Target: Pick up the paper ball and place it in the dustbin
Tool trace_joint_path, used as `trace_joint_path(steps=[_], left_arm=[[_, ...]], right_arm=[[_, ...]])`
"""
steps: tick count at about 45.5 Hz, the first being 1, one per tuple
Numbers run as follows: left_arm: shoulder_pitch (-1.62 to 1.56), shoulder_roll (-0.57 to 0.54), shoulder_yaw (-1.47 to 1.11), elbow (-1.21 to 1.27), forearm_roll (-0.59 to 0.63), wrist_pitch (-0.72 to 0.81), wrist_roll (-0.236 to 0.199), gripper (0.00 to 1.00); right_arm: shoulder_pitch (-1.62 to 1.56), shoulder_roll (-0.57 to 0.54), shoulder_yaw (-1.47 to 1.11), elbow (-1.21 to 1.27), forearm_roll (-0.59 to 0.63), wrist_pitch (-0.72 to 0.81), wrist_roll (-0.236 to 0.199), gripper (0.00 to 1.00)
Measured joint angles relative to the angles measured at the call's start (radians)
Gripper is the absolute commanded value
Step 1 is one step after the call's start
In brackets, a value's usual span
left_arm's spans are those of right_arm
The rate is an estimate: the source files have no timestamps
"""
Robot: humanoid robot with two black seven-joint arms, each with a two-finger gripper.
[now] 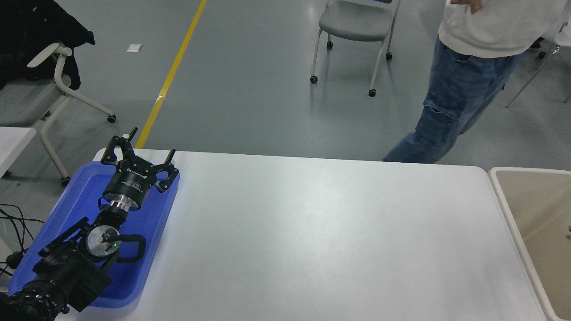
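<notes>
The dustbin (531,170), with a white rim and beige inside, stands at the table's right end and is cut off by the picture's edge. A small tan-brown bit (568,230) shows inside it at the right edge; I cannot tell whether it is the paper ball. No paper ball shows on the table. My left gripper (145,147) is open and empty, parked over the blue tray (147,232) at the lower left. My right arm is out of view.
A person in jeans (450,102) stands beyond the table's far right corner. A grey chair (357,22) stands on the floor behind the table, another chair (53,84) at the far left. The white table (321,240) spans the middle.
</notes>
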Motion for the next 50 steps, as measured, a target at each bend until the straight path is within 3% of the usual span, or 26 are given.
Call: trace_joint_path(steps=[14, 30, 41, 46, 50], left_arm=[[0.000, 0.000, 0.000, 0.000, 0.000, 0.000, 0.000, 1.00], [0.000, 0.000, 0.000, 0.000, 0.000, 0.000, 0.000, 1.00], [0.000, 0.000, 0.000, 0.000, 0.000, 0.000, 0.000, 1.00], [0.000, 0.000, 0.000, 0.000, 0.000, 0.000, 0.000, 1.00], [0.000, 0.000, 0.000, 0.000, 0.000, -0.001, 0.000, 1.00]], right_arm=[[0.015, -0.035, 0.128, 0.032, 0.000, -0.008, 0.001, 1.00], [0.024, -0.189, 0.650, 0.315, -0.014, 0.001, 0.002, 1.00], [-0.042, -0.237, 1.006, 0.488, -0.015, 0.009, 0.006, 1.00], [-0.092, -0.222, 1.157, 0.557, -0.014, 0.019, 0.038, 1.00], [-0.127, -0.194, 1.252, 0.606, -0.014, 0.026, 0.111, 1.00]])
